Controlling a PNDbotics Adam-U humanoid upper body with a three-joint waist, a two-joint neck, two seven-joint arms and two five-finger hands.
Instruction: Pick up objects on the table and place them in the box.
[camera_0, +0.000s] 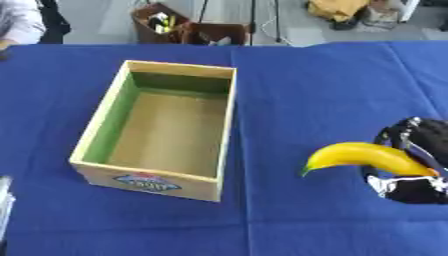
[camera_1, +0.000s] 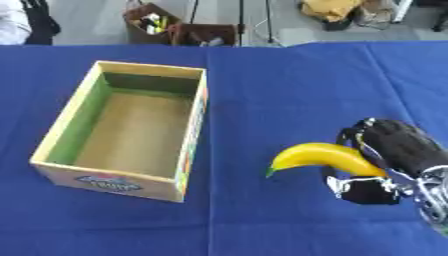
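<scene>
In the left eye view, a bench draped in blue cloth (camera_0: 324, 85) carries an open wooden box (camera_0: 103, 131) at centre left, its inside bare. To the right of it, well apart, a yellow banana (camera_0: 367, 157) is held in the robot's right hand (camera_0: 418, 167), whose dark fingers curl around the fruit's right end. The banana's long axis runs left to right, arching upward in the middle, with its greenish tip pointing left and slightly down toward the box. In the right eye view, the same hand (camera_1: 394, 155) wraps the banana (camera_1: 322, 157) from above and below, the free end sticking out leftward. The left hand shows only as a sliver at the left edge of the left eye view. The banana is probably light, smooth and easily bruised, so a hold nearer its thick middle would steady it better.
</scene>
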